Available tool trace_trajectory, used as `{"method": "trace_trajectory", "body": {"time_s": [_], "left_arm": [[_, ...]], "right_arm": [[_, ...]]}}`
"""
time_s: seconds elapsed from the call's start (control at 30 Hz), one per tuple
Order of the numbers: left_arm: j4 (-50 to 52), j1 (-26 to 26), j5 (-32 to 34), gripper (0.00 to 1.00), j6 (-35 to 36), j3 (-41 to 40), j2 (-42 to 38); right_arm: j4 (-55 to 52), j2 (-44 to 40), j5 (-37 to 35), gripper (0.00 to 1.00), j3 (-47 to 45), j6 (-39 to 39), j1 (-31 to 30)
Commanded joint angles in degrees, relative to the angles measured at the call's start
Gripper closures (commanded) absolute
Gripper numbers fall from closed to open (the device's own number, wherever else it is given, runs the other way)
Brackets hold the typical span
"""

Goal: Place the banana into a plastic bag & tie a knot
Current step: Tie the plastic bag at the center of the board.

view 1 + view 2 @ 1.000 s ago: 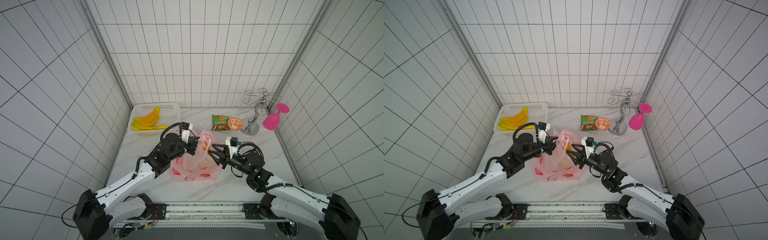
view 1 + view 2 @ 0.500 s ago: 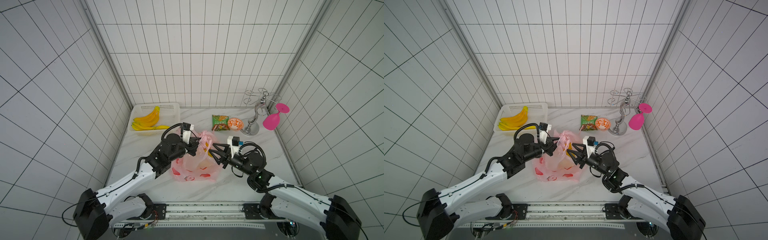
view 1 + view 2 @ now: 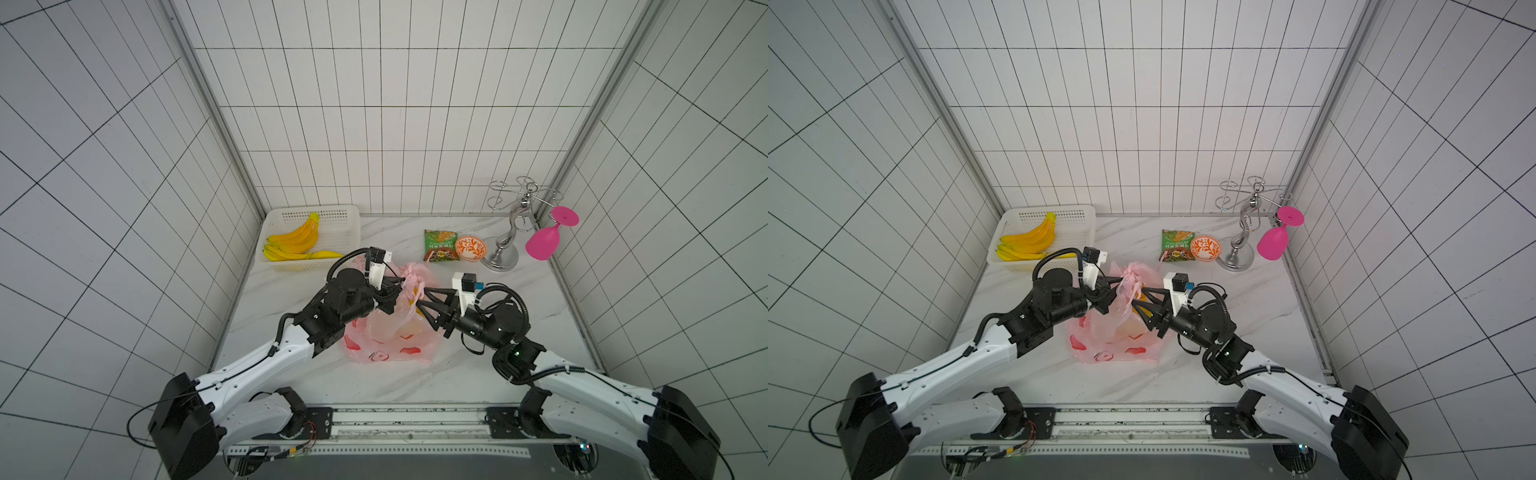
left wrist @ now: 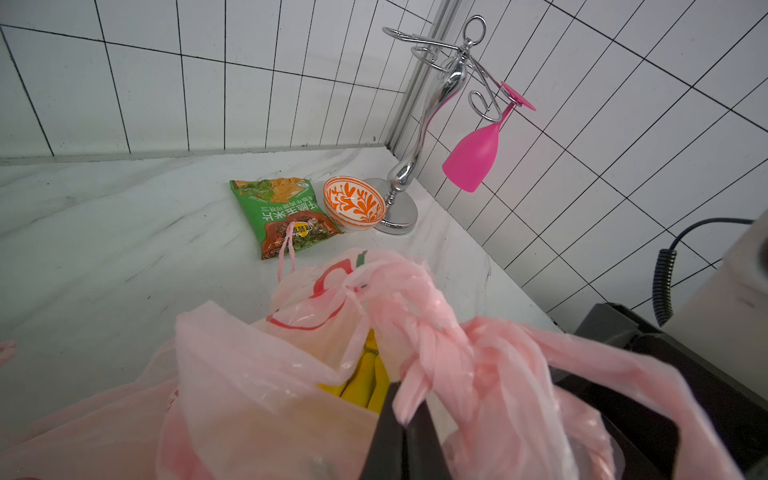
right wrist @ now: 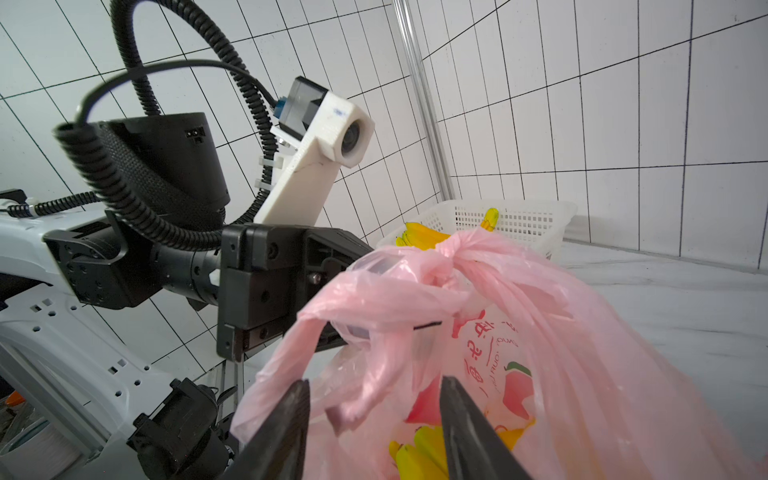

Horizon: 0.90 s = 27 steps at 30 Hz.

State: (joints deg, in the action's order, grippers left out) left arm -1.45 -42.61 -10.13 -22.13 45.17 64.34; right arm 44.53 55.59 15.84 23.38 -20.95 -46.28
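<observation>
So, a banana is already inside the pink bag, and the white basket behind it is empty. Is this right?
Not quite. The banana is inside the pink bag, as the left wrist view shows, but the white basket is not empty: both top views show bananas lying in it.

Banana in bag, basket behind-left

The left gripper pinches a twisted handle of the pink plastic bag — yellow banana inside; beyond, a green snack packet lies beside an orange bowl.
</observation>
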Motion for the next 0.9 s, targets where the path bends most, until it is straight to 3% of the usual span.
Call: {"method": "trace_trajectory", "body": {"time_s": [0.0, 0.17, 0.27, 0.37, 0.4, 0.6, 0.87], "left_arm": [[-0.1, -0.3, 1.2, 1.00, 0.8, 0.5, 0.5], [-0.2, -1.3, 1.5, 1.00, 1.3, 0.8, 0.4], [-0.2, -1.6, 1.3, 1.00, 1.2, 0.8, 0.4], [0.0, -1.6, 1.5, 1.00, 1.2, 0.8, 0.1], [0.5, -1.6, 2.0, 1.00, 1.3, 0.9, -0.2], [0.6, -1.0, 6.7, 1.00, 1.4, -0.3, -3.9], [1.6, 3.0, 6.4, 1.00, 0.5, 0.7, -5.8]], "right_arm": [[2.1, -0.2, 0.7, 0.47, 3.3, -0.6, -0.7], [1.3, 0.1, -1.0, 0.54, 3.6, -0.7, -0.7], [0.8, 0.5, -1.1, 0.71, 4.0, -0.4, -0.7], [-0.8, 0.1, -2.2, 0.98, 4.1, -0.2, -0.7], [-2.2, -0.5, -3.4, 1.00, 4.1, -0.1, -0.7], [-15.2, -7.2, -14.8, 1.00, 3.3, 3.0, -0.3], [-25.2, -12.4, -21.4, 1.00, 3.5, 5.3, 1.1]]}}
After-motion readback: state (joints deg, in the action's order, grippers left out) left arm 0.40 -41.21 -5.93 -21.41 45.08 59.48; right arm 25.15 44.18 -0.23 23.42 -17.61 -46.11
